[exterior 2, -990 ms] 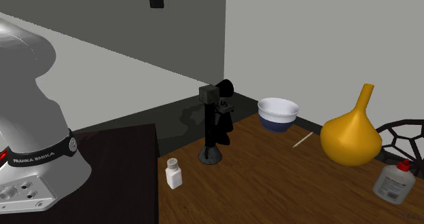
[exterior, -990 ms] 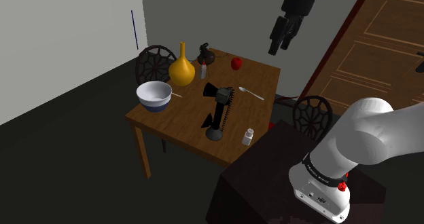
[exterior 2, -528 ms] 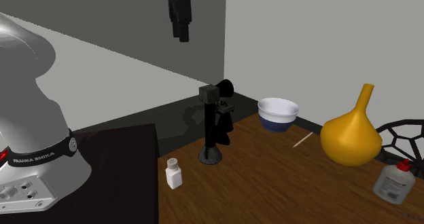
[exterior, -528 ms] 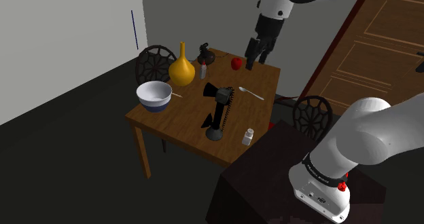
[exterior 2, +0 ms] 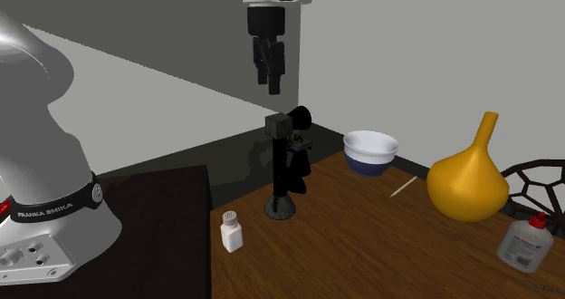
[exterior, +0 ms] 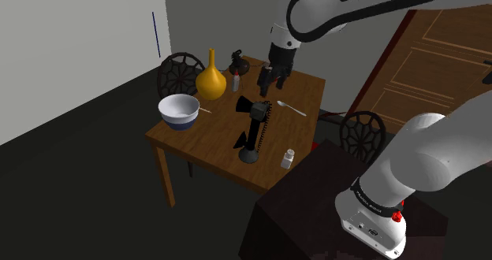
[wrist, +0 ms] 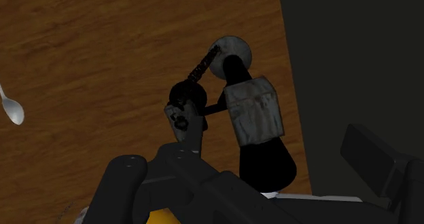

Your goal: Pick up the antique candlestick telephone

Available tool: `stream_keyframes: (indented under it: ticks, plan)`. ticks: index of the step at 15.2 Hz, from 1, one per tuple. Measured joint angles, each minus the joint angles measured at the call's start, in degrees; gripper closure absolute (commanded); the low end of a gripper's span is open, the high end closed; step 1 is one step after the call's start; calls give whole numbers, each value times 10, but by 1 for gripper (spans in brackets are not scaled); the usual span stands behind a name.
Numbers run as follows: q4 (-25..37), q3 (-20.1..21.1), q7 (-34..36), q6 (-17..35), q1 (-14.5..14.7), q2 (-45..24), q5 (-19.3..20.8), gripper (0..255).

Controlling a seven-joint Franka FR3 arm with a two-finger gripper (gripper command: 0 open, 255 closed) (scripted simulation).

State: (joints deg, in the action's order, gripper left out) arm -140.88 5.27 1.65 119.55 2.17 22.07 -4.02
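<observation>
The arm is arching high over the desk (exterior: 209, 144) with its wrist turned down. The tool (exterior: 272, 79) is hanging with its fingers standing apart, gripping nothing. Below it the black telephone (exterior: 252, 132) is standing upright on the desk, close under the fingertips. A spoon (exterior: 292, 107) is lying just off to one side beneath the tool. A shaker (exterior: 288, 158), a bowl (exterior: 179, 111) and a yellow vase (exterior: 210, 81) are sitting farther out.

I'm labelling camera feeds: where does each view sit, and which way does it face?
Shoulder view: beside and behind the stand, looking down over the table; arm and end effector show.
Second exterior view: low beside the arm's base, facing the wall across the table; base, end effector show.
Wrist view: on the wrist, looking down at the telephone.
All share the telephone.
</observation>
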Motion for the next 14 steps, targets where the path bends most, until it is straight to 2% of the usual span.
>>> stream_keyframes:
  ticks: [5,12,13,14]
  plan:
    - [17,12,17,83,0,-96,7,0]
    - [-3,16,21,145,0,-139,10,0]
    - [-4,15,21,149,0,-141,11,255]
    - [-4,15,21,150,0,-142,11,255]
